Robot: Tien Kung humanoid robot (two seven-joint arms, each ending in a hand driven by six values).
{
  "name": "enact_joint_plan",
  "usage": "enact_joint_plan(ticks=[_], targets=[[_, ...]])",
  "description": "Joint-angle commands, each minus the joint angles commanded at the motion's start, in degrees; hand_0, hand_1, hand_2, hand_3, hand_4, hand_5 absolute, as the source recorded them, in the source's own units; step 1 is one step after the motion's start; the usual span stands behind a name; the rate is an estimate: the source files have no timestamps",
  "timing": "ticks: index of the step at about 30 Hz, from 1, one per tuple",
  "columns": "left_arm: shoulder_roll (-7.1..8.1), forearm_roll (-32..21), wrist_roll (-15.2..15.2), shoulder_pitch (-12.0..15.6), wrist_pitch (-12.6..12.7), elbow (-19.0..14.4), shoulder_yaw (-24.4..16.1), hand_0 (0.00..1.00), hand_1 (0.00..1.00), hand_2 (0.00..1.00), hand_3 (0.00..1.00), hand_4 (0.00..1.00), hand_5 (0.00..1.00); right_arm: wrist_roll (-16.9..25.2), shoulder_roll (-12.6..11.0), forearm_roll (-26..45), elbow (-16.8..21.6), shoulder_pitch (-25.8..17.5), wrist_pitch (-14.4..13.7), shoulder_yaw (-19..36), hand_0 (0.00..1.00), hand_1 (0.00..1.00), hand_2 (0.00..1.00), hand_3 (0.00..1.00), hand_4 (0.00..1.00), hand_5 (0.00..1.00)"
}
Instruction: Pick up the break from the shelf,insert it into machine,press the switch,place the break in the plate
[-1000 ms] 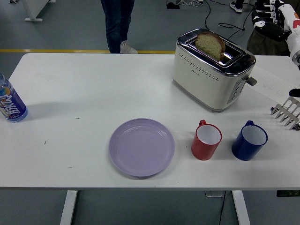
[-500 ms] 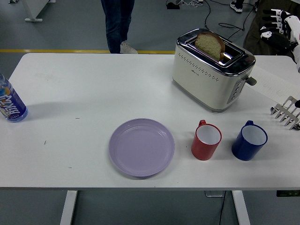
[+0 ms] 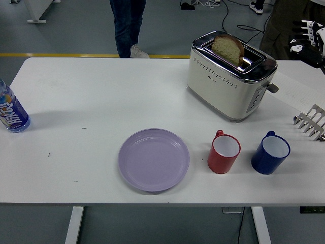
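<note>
A slice of bread point(image 3: 227, 48) stands upright in the near slot of the cream and chrome toaster point(image 3: 223, 81), sticking well out of the top. The toaster's lever point(image 3: 272, 88) juts from its right end. Nearer the front edge, left of the toaster, lies an empty lilac plate point(image 3: 154, 159). My right hand point(image 3: 309, 36) hovers at the picture's right edge, up beside the toaster and apart from it. Its fingers are spread and hold nothing. The left arm is out of view.
A red cup point(image 3: 224, 151) and a blue cup point(image 3: 270, 152) stand in front of the toaster. A metal rack point(image 3: 311, 121) pokes in at the right edge. A bottle point(image 3: 11, 111) stands far left. A person's legs point(image 3: 127, 25) are behind the table.
My right hand has drifted right toward the picture's edge and slightly down, so less of it and its forearm shows. Bread, toaster and plate have not moved.
</note>
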Motion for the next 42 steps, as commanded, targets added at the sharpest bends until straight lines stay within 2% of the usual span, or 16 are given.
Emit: enact_joint_plan(ticks=[11,12,17,18,23,24,29,30,35,36,41,42], targets=[[-0.13,0.68,0.10,0.38,-0.08,0.00,-0.50,0.631,0.491,0.466,0.542,0.335,0.809,-0.49,-2.12,-2.36,2.41,-4.86,-0.30,1.19,0.812,0.732,0.729,0.795,0.523,0.314],[-0.13,0.78,0.11,0.43,-0.10,0.00,-0.54,0.630,0.493,0.468,0.542,0.336,0.810,-0.54,-2.22,-2.65,2.49,-5.18,-0.33,1.23,0.791,0.686,0.699,0.794,0.518,0.307],[-0.15,1.24,0.18,0.74,-0.18,0.00,-0.84,0.630,0.493,0.468,0.542,0.336,0.810,-0.96,-2.77,-4.62,2.81,-6.49,-0.42,1.34,0.791,0.686,0.699,0.794,0.518,0.307],[-0.15,1.30,0.19,0.81,-0.19,0.00,-0.88,0.630,0.492,0.471,0.542,0.333,0.808,-1.05,-2.88,-5.20,2.90,-6.74,-0.38,1.30,0.724,0.619,0.664,0.793,0.518,0.301],[-0.21,1.51,0.23,1.05,-0.28,0.00,-0.89,0.630,0.492,0.471,0.542,0.333,0.808,-1.45,-3.01,-8.49,3.03,-7.52,-0.25,0.89,0.724,0.619,0.664,0.793,0.518,0.301],[-0.21,1.55,0.23,1.09,-0.30,0.00,-0.89,0.630,0.493,0.475,0.542,0.331,0.807,-1.57,-3.01,-9.26,3.03,-7.64,-0.19,0.73,0.652,0.549,0.614,0.790,0.518,0.296],[-0.21,1.66,0.26,1.19,-0.39,0.00,-0.88,0.630,0.493,0.475,0.542,0.331,0.807,-2.00,-3.08,-12.12,2.93,-8.11,0.13,0.24,0.652,0.549,0.614,0.790,0.518,0.296],[-0.21,1.67,0.26,1.20,-0.39,0.00,-0.89,0.629,0.493,0.478,0.542,0.331,0.807,-2.07,-3.09,-12.39,2.91,-8.15,0.18,0.20,0.561,0.477,0.576,0.788,0.517,0.295],[-0.22,1.62,0.24,1.20,-0.38,0.00,-0.89,0.629,0.493,0.478,0.542,0.331,0.807,-2.50,-3.12,-14.52,2.72,-8.23,0.53,-0.11,0.561,0.477,0.576,0.788,0.517,0.295],[-0.21,1.48,0.21,1.16,-0.39,0.00,-0.77,0.629,0.492,0.478,0.542,0.331,0.807,-2.60,-3.10,-15.21,2.66,-8.26,0.62,-0.22,0.481,0.386,0.537,0.779,0.517,0.296],[-0.18,1.19,0.16,1.00,-0.39,0.00,-0.59,0.629,0.492,0.478,0.542,0.331,0.807,-2.92,-3.18,-17.12,2.37,-8.37,1.01,-0.73,0.481,0.386,0.537,0.779,0.517,0.296],[-0.18,1.19,0.16,0.98,-0.40,0.00,-0.58,0.629,0.492,0.477,0.542,0.330,0.806,-3.00,-3.22,-17.52,2.32,-8.35,1.14,-0.89,0.426,0.333,0.494,0.766,0.517,0.294]])
